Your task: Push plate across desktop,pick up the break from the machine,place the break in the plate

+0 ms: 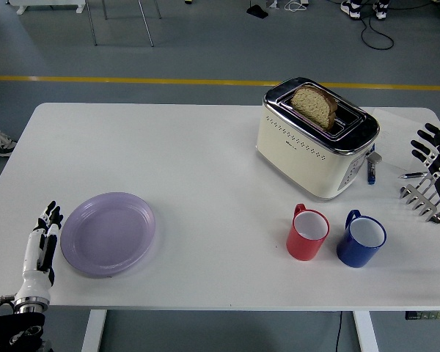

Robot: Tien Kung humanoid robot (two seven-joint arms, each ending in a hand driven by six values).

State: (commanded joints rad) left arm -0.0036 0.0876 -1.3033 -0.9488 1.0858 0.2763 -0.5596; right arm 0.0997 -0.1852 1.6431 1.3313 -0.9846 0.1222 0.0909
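Head view: white table on grey floor with a yellow line. Bread sits in the toaster; plate lies beside the released left hand. Right hand hangs relaxed, empty.

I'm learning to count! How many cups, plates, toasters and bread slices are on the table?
Cups: 2, a red cup and a blue cup
Plates: 1, the purple plate
Toasters: 1, the toaster
Bread slices: 1, the bread in the toaster
Total: 5
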